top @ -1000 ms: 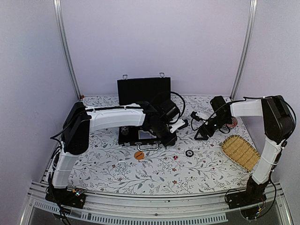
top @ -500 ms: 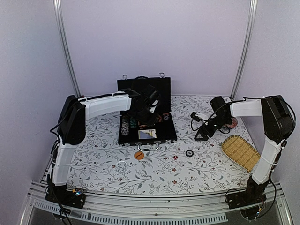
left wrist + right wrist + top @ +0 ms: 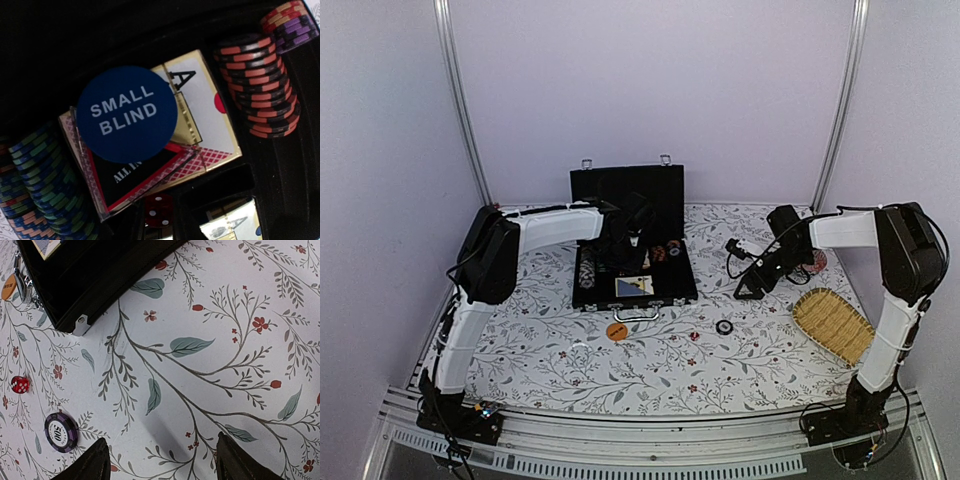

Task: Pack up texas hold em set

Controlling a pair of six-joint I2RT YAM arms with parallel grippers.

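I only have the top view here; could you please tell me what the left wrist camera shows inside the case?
Observer: A blue disc printed SMALL BLIND shows in front of a card box.
Operator: Thank you. Can you read the loose chip on the table?
Observer: Yes, in the right wrist view it is purple and marked 500.
Operator: Is the right gripper carrying anything?
Observer: No, it is open, with only the table showing between its fingers.
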